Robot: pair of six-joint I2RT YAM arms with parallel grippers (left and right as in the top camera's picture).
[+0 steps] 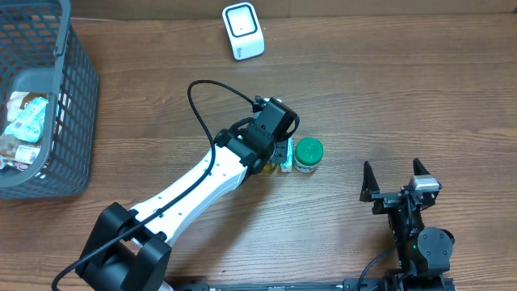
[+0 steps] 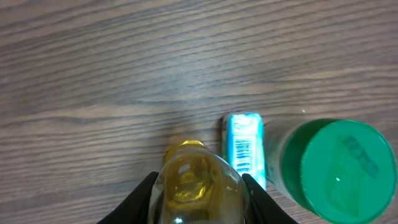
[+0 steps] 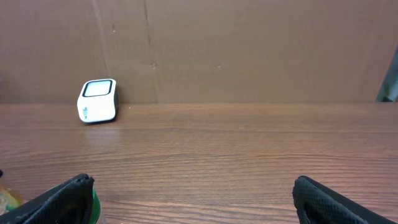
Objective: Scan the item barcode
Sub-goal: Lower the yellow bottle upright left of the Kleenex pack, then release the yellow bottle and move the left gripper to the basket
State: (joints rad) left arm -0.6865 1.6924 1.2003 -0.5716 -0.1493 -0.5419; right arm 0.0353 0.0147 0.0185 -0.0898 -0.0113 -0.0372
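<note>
Wood-grain brown surface (image 1: pixel 404 81) fills the overhead view, and the right wrist view shows a brown cardboard wall (image 3: pixel 249 50) standing behind it. A grey plastic mesh basket (image 1: pixel 74 121) sits at the far left edge, holding several packaged goods. A small white barcode scanner with a dark window (image 1: pixel 243 31) stands near the back edge, well apart from everything else.

The white and black left arm reaches toward the middle of the surface. Its left end effector (image 2: pixel 200 198) is closed around a clear plastic bottle of yellow liquid (image 2: pixel 193 174), with one black finger pressed against each side. Just beside the bottle lies a small light-blue box with a printed barcode facing up (image 2: pixel 244 146). The box sits between the bottle and a round jar with a green lid (image 1: pixel 308 150), which stands upright and nearly touches the box.

The right end effector (image 1: pixel 393 174) is at the lower right, well apart from these items. Its two black fingers are spread wide and hold nothing.
</note>
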